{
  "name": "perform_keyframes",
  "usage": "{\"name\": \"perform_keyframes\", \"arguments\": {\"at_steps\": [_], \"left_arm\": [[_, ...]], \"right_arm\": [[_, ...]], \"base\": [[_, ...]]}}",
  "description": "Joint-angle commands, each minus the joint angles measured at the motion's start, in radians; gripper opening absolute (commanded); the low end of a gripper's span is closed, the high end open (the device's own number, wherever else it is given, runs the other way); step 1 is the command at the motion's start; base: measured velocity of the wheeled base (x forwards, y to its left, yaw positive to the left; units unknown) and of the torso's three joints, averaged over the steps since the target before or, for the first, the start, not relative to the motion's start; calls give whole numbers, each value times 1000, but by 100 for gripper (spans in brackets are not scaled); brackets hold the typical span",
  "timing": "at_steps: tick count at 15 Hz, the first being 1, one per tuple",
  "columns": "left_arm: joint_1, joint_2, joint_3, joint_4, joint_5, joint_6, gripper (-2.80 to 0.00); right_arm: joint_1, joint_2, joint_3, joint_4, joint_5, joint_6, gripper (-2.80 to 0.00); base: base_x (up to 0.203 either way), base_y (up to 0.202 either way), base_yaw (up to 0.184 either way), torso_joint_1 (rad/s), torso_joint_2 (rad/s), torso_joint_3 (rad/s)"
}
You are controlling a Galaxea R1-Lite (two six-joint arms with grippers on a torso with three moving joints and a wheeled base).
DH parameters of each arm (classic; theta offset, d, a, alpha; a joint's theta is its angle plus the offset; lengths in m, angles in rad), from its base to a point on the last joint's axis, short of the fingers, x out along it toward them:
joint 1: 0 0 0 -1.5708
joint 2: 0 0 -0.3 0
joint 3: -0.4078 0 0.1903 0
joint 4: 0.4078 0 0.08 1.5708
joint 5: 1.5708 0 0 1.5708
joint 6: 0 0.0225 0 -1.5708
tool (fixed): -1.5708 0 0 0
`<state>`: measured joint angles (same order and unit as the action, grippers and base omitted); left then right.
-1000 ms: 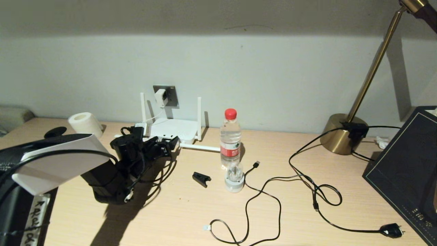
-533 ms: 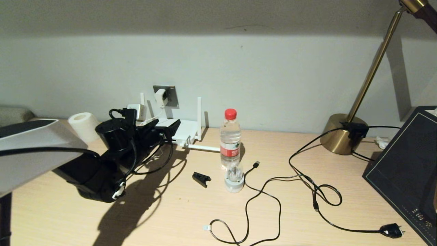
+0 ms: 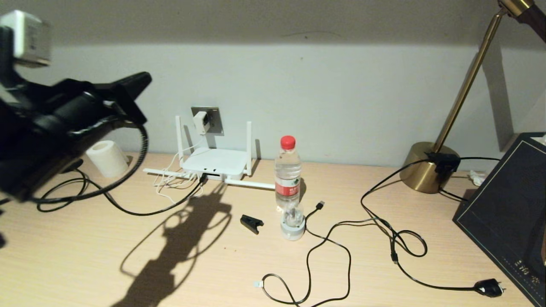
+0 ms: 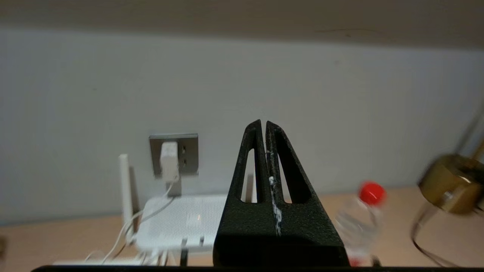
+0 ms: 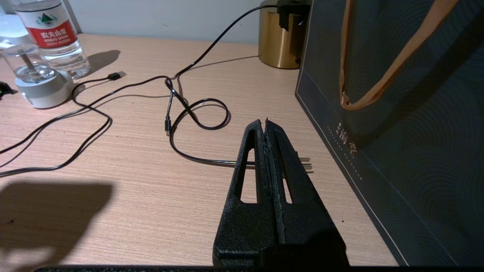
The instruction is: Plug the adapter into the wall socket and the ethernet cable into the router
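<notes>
Both plugs look done: the small white cube adapter [image 3: 199,121] sits in the square grey metal wall socket [image 3: 213,119] at the far wall, and the thin black ethernet cable [image 3: 140,209] runs into the flat white router [image 3: 217,161] w/ stick antennas just below, so we'd lift our left gripper [image 4: 263,126], pinched closed and empty, up and away w/o snagging that cable. Our right gripper [image 5: 266,124] is pinched closed too, near the dark bag [image 5: 397,113] on the right. We can't see if the clip clicked in; it's too small.

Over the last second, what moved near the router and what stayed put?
The left gripper lifted away from the router and pulled back up to the left, jaws shut and empty. That uncovers the ethernet cable running into the router's front edge. The adapter stays in the wall socket; the water bottle and the right gripper have not moved.
</notes>
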<state>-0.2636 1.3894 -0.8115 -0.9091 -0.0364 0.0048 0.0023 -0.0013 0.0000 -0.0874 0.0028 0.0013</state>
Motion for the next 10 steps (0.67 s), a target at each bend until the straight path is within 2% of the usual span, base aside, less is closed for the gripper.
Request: {"name": "perform_keyframes", "arguments": {"at_steps": [1,2,4,6,8,10], "left_arm": [[-2,-436,76,416,-11,10,-280],[-2,-558,160,546,-21,13,-280],[1,-763,406,710,-9,15,-280],[8,-932,618,808,80,18,-280],[29,-1076,724,876,151,22,-280],[88,-1110,747,943,222,20,-280]], "right_arm": [[1,1,35,0,0,0,-280],[1,1,35,0,0,0,-280],[1,1,35,-1,0,-1,-280],[0,1,35,0,0,0,-280],[1,1,35,0,0,0,-280],[0,1,35,0,0,0,-280]], "base": [[0,0,0,0,0,0],[0,0,0,0,0,0],[0,0,0,0,0,0],[0,0,0,0,0,0],[0,0,0,0,0,0],[0,0,0,0,0,0]]}}
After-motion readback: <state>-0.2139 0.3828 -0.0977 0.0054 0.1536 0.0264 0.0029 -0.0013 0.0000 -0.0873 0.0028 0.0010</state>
